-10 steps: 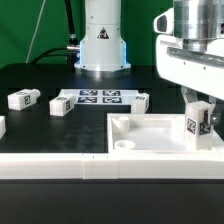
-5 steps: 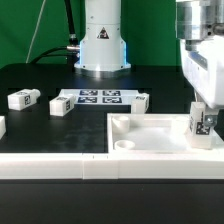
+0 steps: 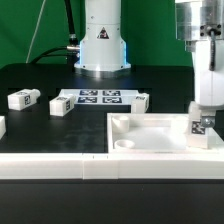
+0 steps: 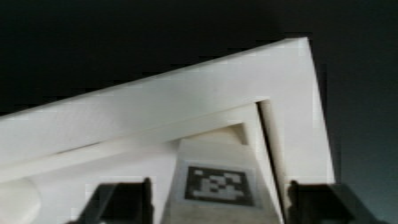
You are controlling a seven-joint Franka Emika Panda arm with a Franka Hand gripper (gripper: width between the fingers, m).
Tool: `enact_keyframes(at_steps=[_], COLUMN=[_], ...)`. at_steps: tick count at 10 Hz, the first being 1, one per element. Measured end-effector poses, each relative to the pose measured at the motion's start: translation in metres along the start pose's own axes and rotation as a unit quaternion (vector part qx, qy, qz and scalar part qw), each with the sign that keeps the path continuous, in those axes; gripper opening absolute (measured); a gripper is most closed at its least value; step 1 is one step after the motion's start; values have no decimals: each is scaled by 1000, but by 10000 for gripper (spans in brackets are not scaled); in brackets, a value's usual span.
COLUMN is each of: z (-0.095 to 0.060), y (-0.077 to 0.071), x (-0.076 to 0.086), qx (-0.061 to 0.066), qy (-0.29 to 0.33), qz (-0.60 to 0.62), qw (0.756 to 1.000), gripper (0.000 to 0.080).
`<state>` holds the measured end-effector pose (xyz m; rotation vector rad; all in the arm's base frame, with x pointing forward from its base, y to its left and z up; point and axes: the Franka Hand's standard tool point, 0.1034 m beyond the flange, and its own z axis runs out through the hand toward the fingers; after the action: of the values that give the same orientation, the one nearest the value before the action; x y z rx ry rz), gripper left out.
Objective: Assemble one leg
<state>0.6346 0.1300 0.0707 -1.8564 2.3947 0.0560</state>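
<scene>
Claw clamped on the leg
The leg stands upright inside the white tray, at its corner on the exterior view's right; four other pegs lie on the black tabletop.

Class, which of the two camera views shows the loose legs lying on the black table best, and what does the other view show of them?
The exterior view. Four loose legs lie on the black table around the marker board, one only partly visible at the left edge. The wrist view shows none of them, only the held leg between the end effector fingers, over the white tray.
</scene>
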Motion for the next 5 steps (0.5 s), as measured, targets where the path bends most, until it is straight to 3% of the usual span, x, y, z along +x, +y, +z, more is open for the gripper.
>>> enact_keyframes(at_steps=[1,2,3,5], z=[0,0,0,-1], y=[0,0,0,1], x=[1,1,2,0], qx=[0,-1,-2,-8], qy=[0,1,2,1], qz=[-12,-38,-119,-209], qw=[1000,999,993,978], gripper=[506,506,619,640])
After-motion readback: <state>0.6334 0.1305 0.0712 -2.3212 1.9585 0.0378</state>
